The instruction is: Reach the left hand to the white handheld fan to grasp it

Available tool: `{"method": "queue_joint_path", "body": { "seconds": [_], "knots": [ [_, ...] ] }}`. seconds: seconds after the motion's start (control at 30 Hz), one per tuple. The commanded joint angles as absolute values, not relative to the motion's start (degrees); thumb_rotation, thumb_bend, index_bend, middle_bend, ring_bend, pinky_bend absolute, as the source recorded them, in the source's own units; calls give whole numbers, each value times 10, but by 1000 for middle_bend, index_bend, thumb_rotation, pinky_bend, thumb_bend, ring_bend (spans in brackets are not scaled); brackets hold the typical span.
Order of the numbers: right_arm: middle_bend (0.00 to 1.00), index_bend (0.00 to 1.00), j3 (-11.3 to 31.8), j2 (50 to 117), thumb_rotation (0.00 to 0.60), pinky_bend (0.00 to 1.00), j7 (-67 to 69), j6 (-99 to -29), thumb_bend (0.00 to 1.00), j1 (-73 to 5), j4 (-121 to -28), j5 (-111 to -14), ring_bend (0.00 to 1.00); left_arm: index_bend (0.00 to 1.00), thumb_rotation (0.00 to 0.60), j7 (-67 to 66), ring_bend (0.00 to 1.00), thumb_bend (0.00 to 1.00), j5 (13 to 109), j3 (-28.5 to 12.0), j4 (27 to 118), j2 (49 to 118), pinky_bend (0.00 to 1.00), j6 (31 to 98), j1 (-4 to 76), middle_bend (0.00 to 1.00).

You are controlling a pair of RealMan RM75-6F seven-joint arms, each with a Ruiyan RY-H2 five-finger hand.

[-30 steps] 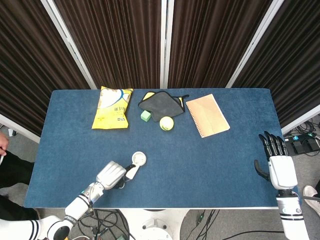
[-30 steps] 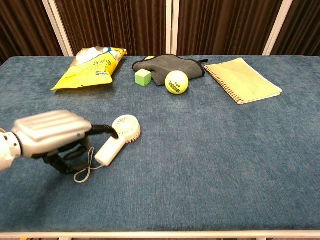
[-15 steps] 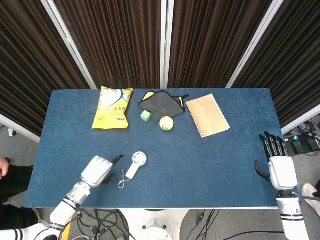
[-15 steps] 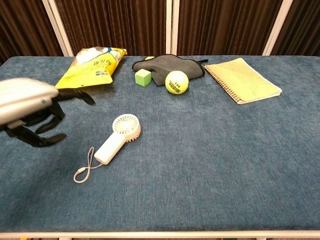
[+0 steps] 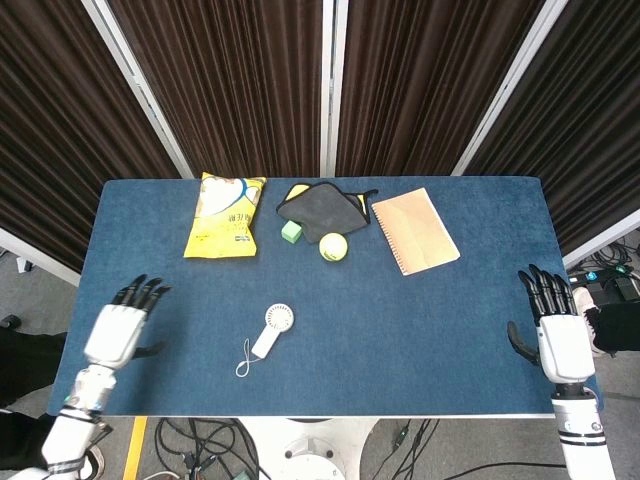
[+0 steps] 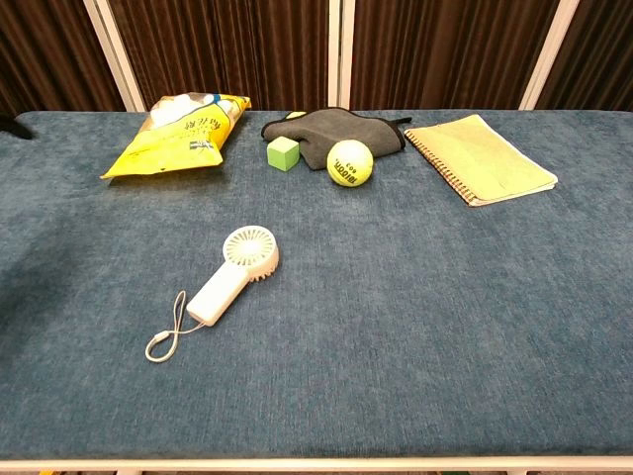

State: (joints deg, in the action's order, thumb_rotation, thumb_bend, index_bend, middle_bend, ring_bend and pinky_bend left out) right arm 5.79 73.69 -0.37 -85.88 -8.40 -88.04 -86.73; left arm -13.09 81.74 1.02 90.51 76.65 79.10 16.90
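Change: a second ago our left hand [image 5: 118, 329] lay right at the white handheld fan [image 5: 271, 330], fingers by its handle; half a second ago it had drawn off toward the table's left edge; now it sits at that edge, well apart from the fan.
Fan since then: it has not shifted on the blue table [image 5: 450, 310]; it lies as it did a second ago.
Meaning for the task: we judge the grasp undone, with the whole reach to make again from the left edge.
Left hand: holds nothing, fingers spread and pointing away from us; the chest view shows at most a dark sliver of it at the far-left corner.
Right hand [image 5: 556, 325]: empty, fingers extended and slightly apart, at the table's right edge, as before.
Fan position: near the front edge, left of the middle, far from every corner.
Fan look: lying flat, round grilled head [image 6: 249, 249] toward the back edge, handle [image 6: 216, 294] angled toward the front-left corner.
Fan cord: a thin white wrist loop [image 6: 168, 331] trails from the handle end toward the front-left corner.
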Motion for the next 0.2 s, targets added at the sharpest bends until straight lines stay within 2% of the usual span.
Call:
{"method": "queue_joint_path", "body": {
  "seconds": [0.03,0.2],
  "knots": [
    [0,0,58,736,600,0,-7,-859,327,-84,-878,-867,0,153,600,-115,35,36,810,16,894,756,209,807,148,95],
    [0,0,60,729,600,0,-9,-866,327,-80,-886,-867,0,152,600,-97,35,36,813,17,881,753,209,815,132,95]
  ]
}}
